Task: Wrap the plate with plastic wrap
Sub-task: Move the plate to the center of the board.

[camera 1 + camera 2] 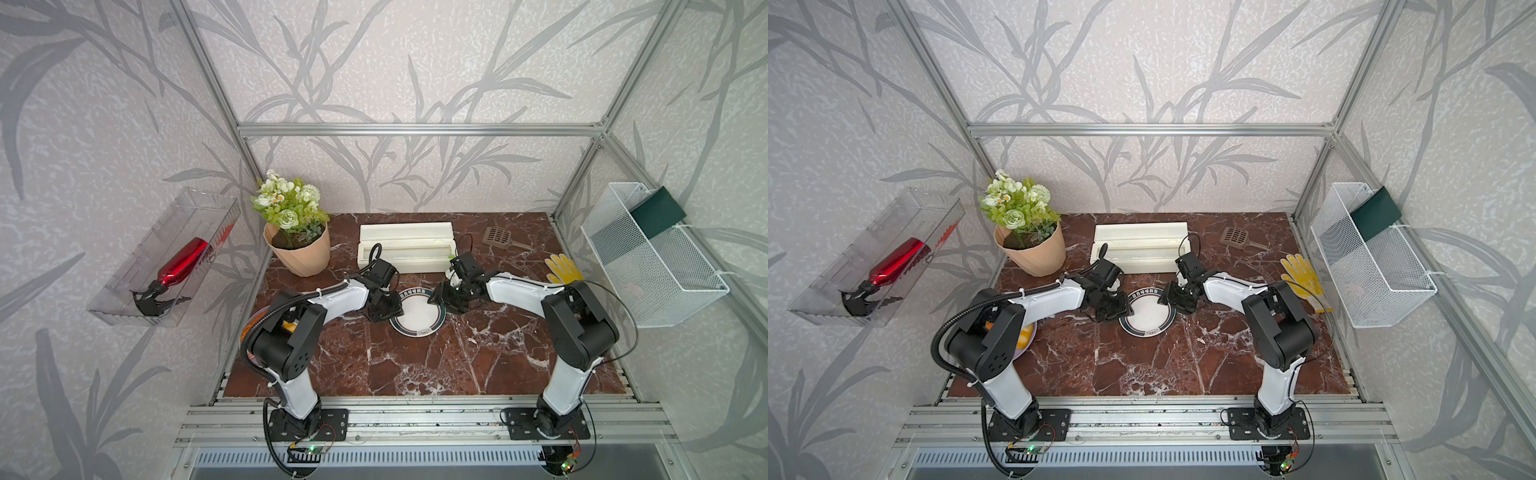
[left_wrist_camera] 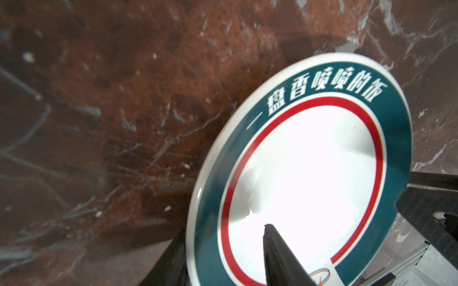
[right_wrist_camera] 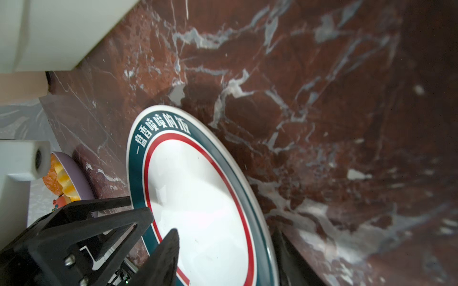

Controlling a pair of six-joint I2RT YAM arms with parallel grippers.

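Note:
The plate (image 1: 417, 320) (image 1: 1148, 316), white with a teal rim band and a red ring, lies on the brown marble table in front of the cream box. My left gripper (image 1: 386, 309) (image 2: 223, 232) is at its left edge. One of its fingers (image 2: 275, 252) reaches over the white centre and the other is outside the rim. My right gripper (image 1: 436, 300) (image 3: 225, 231) straddles the right edge the same way over the plate (image 3: 198, 198). Whether either one presses on the rim does not show. I can make out no plastic wrap.
The cream dispenser box (image 1: 405, 247) stands just behind the plate, with a flower pot (image 1: 297, 249) to its left. A purple plate of pastries (image 1: 1025, 336) sits under my left arm. A brown scoop (image 1: 498, 239) and a yellow glove (image 1: 563, 270) lie at the right.

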